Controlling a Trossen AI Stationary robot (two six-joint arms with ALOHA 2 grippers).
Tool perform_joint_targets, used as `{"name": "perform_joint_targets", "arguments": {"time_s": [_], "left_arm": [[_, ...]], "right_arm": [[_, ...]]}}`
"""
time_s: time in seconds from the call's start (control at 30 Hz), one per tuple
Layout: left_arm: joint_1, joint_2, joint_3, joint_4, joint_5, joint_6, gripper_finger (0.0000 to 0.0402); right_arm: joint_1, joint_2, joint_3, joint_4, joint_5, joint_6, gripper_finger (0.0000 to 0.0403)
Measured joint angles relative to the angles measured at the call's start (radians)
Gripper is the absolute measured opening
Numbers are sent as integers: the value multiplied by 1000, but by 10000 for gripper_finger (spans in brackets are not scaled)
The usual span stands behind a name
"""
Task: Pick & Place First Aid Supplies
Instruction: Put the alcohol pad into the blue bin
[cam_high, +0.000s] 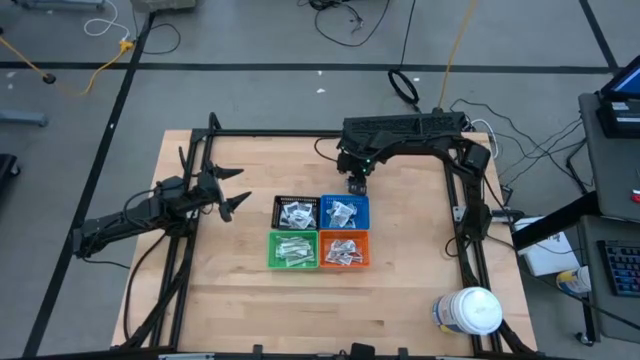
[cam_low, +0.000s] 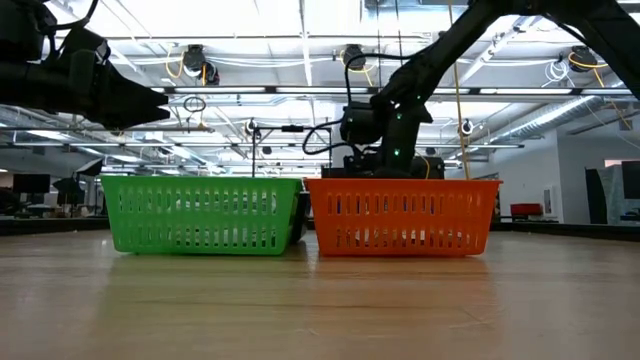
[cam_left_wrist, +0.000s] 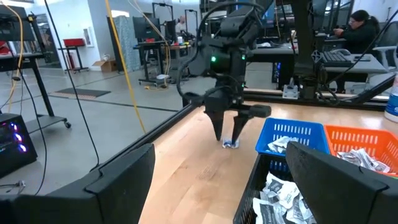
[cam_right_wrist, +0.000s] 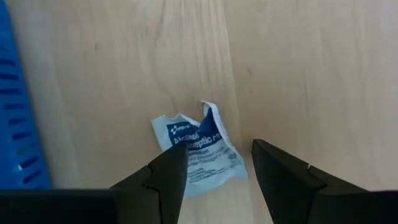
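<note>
Right gripper low over table just behind blue bin, fingers parted, astride crumpled white-and-blue packet lying on wood; packet's near edge hidden behind fingers, contact unclear

Left gripper spread wide, empty, left of black bin

More packets fill all four bins; print unreadable

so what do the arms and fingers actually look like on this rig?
Both arms are dark, near-black jointed links. The right arm carries a small green light on its wrist and black cabling looping off it. The right gripper has two tapered dark fingers. The left gripper has broad, flat, wedge-shaped matte black fingers. No markings visible.
</note>
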Motion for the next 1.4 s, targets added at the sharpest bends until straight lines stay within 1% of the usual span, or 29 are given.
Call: {"name": "perform_joint_targets", "arguments": {"time_s": [0.1, 0.17, 0.27, 0.4, 0.47, 0.57, 0.83, 0.9, 1.03, 1.1, 1.27, 1.4], "left_arm": [[0, 0, 0, 0, 0, 0, 365], [0, 0, 0, 0, 0, 0, 365], [0, 0, 0, 0, 0, 0, 365], [0, 0, 0, 0, 0, 0, 365], [0, 0, 0, 0, 0, 0, 365], [0, 0, 0, 0, 0, 0, 365], [0, 0, 0, 0, 0, 0, 365], [0, 0, 0, 0, 0, 0, 365], [0, 0, 0, 0, 0, 0, 365], [0, 0, 0, -1, 0, 0, 365], [0, 0, 0, -1, 0, 0, 365], [0, 0, 0, -1, 0, 0, 365]], "right_arm": [[3, 2, 0, -2, -1, 0, 166], [7, 2, 0, -2, 0, -4, 149], [8, 2, 0, -3, -2, -15, 107], [9, 2, -1, -3, -3, -16, 27], [13, 2, -1, -3, -1, -17, 9], [15, -20, -2, -15, 6, 7, 8], [23, -136, 29, -68, 7, 74, 2], [30, -157, 46, -75, 41, 101, 3], [45, -194, 64, -109, 162, 166, 3], [53, -208, 66, -112, 200, 191, 2], [79, -217, 66, -154, 207, 266, 2], [141, -221, 67, -170, 208, 277, 2]]}}
